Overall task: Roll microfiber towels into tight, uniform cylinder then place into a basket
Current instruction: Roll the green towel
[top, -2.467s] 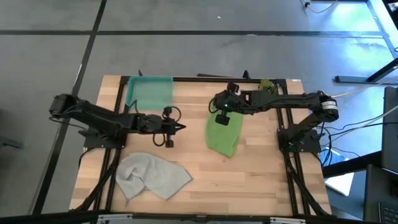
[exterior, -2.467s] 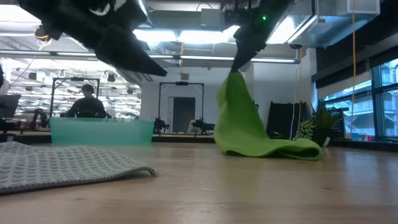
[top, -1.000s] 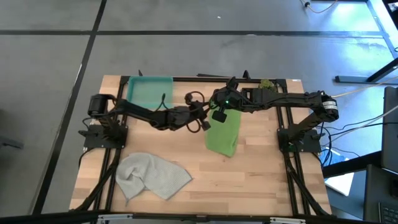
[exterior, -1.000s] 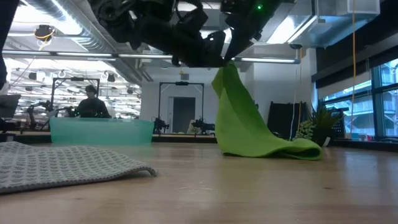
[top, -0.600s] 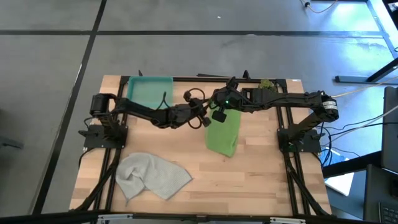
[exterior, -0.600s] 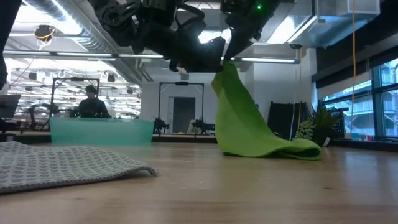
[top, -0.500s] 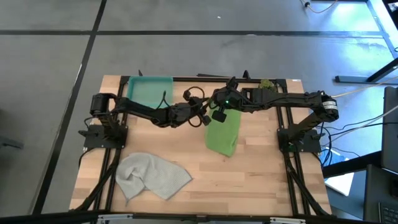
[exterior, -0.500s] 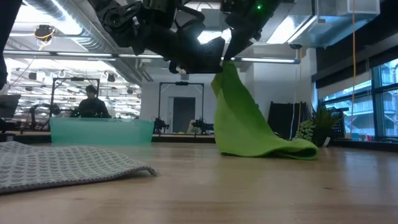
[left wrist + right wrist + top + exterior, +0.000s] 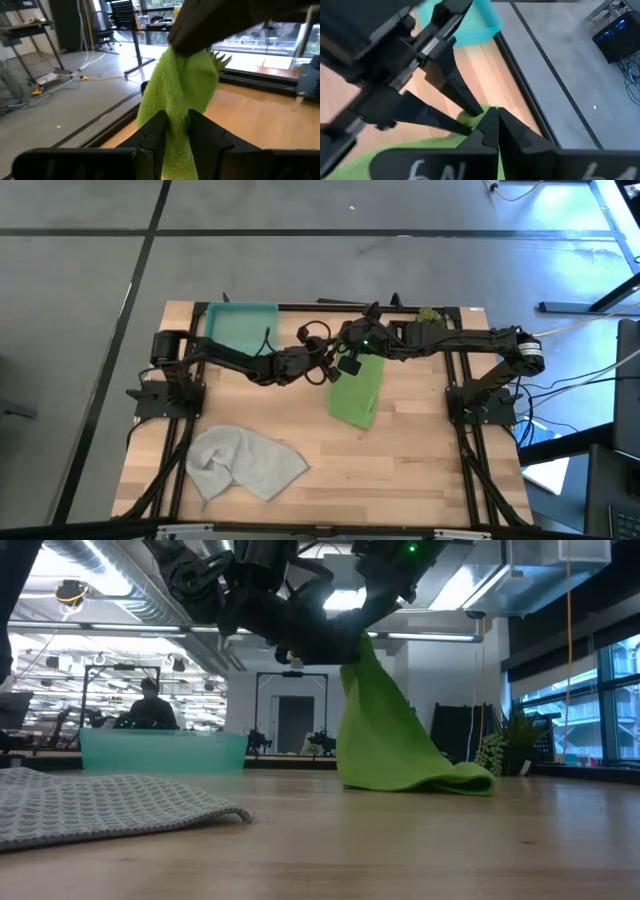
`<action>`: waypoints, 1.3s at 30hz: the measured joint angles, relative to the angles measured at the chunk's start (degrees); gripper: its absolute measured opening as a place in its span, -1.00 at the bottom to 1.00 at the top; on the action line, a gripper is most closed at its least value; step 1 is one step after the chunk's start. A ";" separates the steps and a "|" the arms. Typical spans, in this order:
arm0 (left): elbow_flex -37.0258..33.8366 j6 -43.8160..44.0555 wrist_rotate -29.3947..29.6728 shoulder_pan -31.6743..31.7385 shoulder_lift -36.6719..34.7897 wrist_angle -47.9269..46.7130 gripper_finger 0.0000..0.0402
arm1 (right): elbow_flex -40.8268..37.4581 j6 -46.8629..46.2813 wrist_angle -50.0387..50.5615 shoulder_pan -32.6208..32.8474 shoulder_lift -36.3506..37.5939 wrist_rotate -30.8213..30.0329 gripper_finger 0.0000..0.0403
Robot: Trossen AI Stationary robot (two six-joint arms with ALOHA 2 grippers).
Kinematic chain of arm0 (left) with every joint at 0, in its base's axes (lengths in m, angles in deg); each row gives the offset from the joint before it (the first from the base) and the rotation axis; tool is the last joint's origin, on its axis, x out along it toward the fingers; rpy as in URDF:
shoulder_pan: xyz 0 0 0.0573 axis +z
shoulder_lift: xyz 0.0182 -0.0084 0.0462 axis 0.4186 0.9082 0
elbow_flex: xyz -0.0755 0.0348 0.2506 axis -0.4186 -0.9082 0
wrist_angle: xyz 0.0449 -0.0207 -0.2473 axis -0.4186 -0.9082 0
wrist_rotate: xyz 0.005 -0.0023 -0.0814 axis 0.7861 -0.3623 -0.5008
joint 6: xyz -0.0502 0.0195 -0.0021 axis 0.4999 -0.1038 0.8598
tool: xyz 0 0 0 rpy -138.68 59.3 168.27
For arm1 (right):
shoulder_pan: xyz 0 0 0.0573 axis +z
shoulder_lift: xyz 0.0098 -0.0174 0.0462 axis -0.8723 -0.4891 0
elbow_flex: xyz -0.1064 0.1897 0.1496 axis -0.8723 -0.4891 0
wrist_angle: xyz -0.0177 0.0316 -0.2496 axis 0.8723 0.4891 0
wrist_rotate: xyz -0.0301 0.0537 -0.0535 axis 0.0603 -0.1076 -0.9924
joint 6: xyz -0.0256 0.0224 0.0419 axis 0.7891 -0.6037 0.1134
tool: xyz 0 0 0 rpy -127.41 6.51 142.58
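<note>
While the lime green towel (image 9: 356, 392) hangs lifted by its upper edge, both grippers are at it, over the far middle of the table (image 9: 420, 470).

Item 1, right gripper (image 9: 352, 352): fingers pressed together on the towel's top corner, holding it up so that the cloth drapes down and its lower end rests folded on the wood (best seen in the low view (image 9: 400, 755)).

Item 2, left gripper (image 9: 172, 131) (image 9: 330, 370): reached across from the left, its two fingers set either side of a fold of the same towel just below the right gripper's hold, not yet closed on the cloth; in the high view it sits just beside the right gripper.

Item 3, grey towel (image 9: 245, 462): lying crumpled and unrolled near the front left corner, well apart from both arms.

Item 4, basket (image 9: 241, 327): at the far left corner; no towel shows in it.

Step in hand, as judged: taking a two-handed hold on the green towel, in order to spread it flat before rolling; no rolling has begun.

Next move calls for: closing the left gripper on the cloth, then drawing the two grips apart along the upper edge to pull the cloth taut, then lowering it flat onto open wood, clear of the grey towel, with its edges square.
</note>
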 joint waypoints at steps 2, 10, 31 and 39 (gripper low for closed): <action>0.01 -1.72 2.92 0.00 0.57 -0.34 -0.62 | 0.00 -0.01 -0.30 0.00 0.00 0.00 -1.00; 0.01 -4.34 12.00 -0.17 0.73 -0.40 -0.62 | 0.00 0.16 -0.32 0.00 0.00 -0.02 -1.00; 0.01 -12.84 11.39 1.01 -0.04 -1.09 -0.88 | 0.00 1.79 -0.45 -0.02 0.00 -0.04 -1.00; 0.01 -18.70 9.79 1.03 -3.37 -2.25 -0.99 | 4.47 4.83 2.04 -0.75 -0.02 -0.17 -1.00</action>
